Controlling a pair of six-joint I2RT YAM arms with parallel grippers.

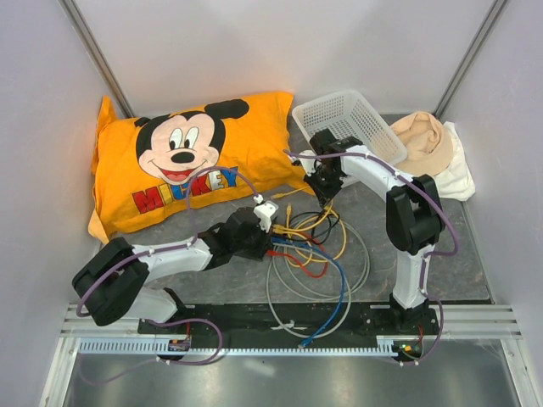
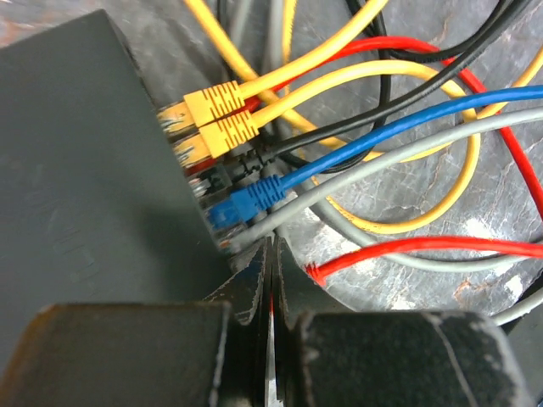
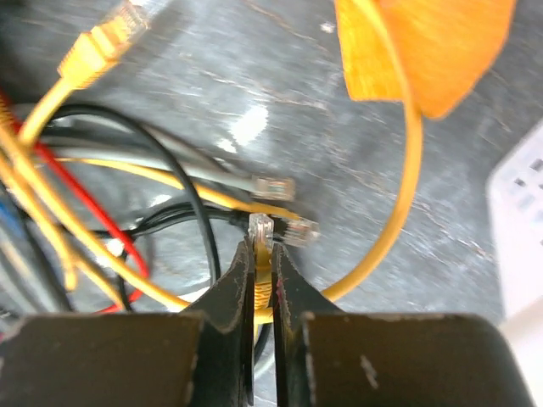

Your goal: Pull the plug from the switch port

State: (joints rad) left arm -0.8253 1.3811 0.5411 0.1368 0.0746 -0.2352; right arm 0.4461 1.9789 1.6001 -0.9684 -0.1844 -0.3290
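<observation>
The switch (image 2: 85, 170) is a flat black box at the left of the left wrist view. Two yellow plugs (image 2: 222, 114), a blue plug (image 2: 250, 197), and black and grey cables sit in its sockets. My left gripper (image 2: 271, 254) is shut beside the switch's near corner, with a thin red sliver showing between its fingers. My right gripper (image 3: 263, 250) is shut on a yellow plug (image 3: 261, 229) whose clear tip sticks out past the fingertips, free of any socket. In the top view the left gripper (image 1: 270, 231) covers the switch, and the right gripper (image 1: 327, 203) hangs over the cable tangle.
Loose coils of yellow, red, blue, grey and black cable (image 1: 318, 254) lie on the grey mat. Free grey (image 3: 273, 186) and black (image 3: 301, 231) plugs lie just beyond my right fingertips. An orange Mickey pillow (image 1: 187, 161), a white mesh basket (image 1: 348, 119) and a cloth bundle (image 1: 428, 144) are at the back.
</observation>
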